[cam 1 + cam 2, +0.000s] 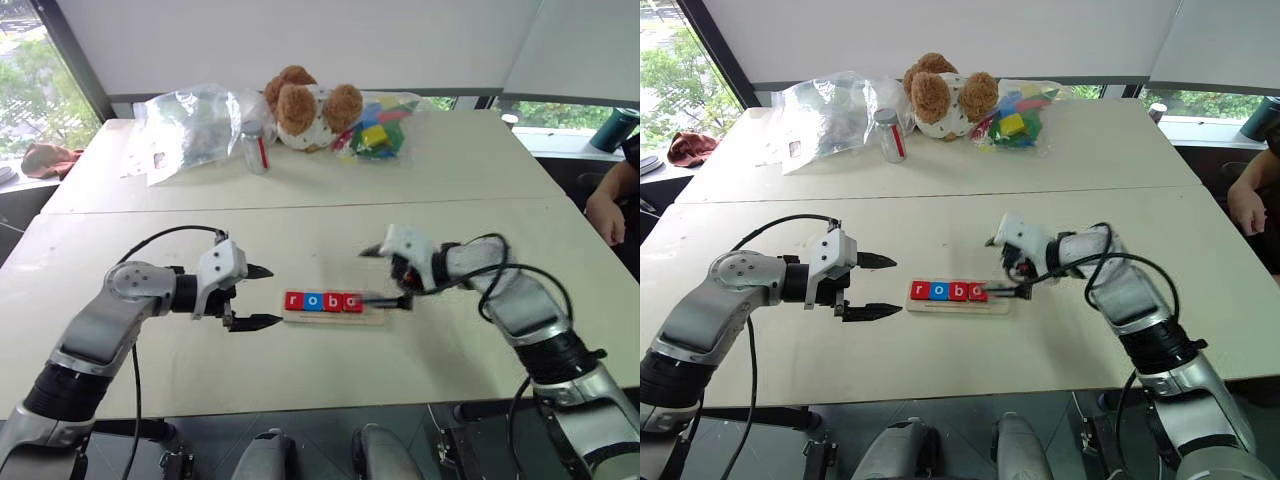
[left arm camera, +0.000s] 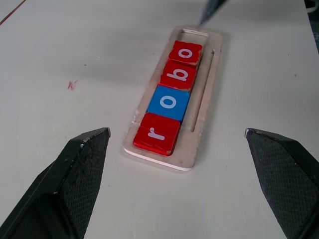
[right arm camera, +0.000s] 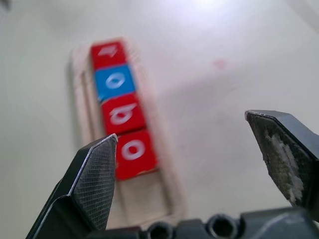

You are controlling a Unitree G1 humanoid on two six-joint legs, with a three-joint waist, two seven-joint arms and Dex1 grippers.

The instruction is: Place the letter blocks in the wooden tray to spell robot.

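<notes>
The wooden tray (image 1: pixel 335 319) lies at the middle of the near table. In its groove sit letter blocks reading r, o, b, o: a red r (image 2: pixel 155 134), a blue o (image 2: pixel 168 102), a red b (image 2: pixel 179 74) and a red o (image 2: pixel 186 52). The tray's right end (image 2: pixel 194 33) is bare wood. My left gripper (image 1: pixel 262 296) hovers open just off the tray's left end, pointing at it. Above the tray's right end, my right gripper (image 1: pixel 366 275) is open too, with its lower finger close over the last red o. Neither gripper holds anything.
On the far table are a teddy bear (image 1: pixel 305 105), a bag of multicoloured toy blocks (image 1: pixel 378 128), a clear plastic bag (image 1: pixel 190 125) and a small bottle (image 1: pixel 256 145). A person's arm (image 1: pixel 610 200) shows at the right edge. A pink cloth (image 1: pixel 50 158) lies far left.
</notes>
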